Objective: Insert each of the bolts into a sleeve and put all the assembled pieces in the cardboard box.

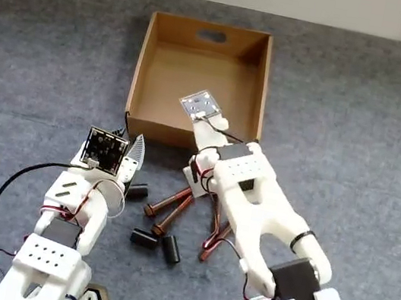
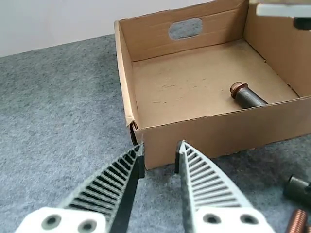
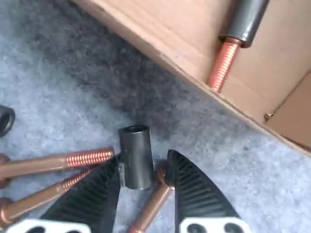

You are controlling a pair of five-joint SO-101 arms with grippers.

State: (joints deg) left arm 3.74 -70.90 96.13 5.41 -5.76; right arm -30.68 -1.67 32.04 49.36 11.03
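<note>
**Right tool** (image 3: pixel 142 155). It sits low over the worktop (image 1: pixel 358 130), just in front of the cardboard box (image 1: pixel 138 78). Its jaws are spread to either side of a standing sleeve (image 3: pixel 135 145). One finger touches the sleeve's flank. The other stands slightly off, with a copper bolt head (image 3: pixel 160 172) showing in the gap. We judge this as the set-up for a pinch, so the sleeve can be mated with a bolt.

**Left tool** (image 2: pixel 161 144). Its jaws are parted with nothing between them, and the tips are near the box's front corner. We read it as on standby, placed to take a bolt or steady the partner piece.

**Assembled piece** (image 2: pixel 249 97). It lies on the box floor close to the front wall. It is a dark sleeve with a copper head at one end and copper thread protruding from the other. We count one unit finished.

**Loose bolts** (image 1: pixel 169 201). We count at least three, copper-coloured, with long shanks threaded toward the tip. They lie clustered on the worktop between the arms, near the box. One is partly under the right arm.

**Loose sleeves** (image 1: pixel 143 238). They are short, dark, hollow tubes with a matte finish. Two lie together nearer the arm bases, and a third lies just beside the left arm. We judge most of the task outstanding.
</note>
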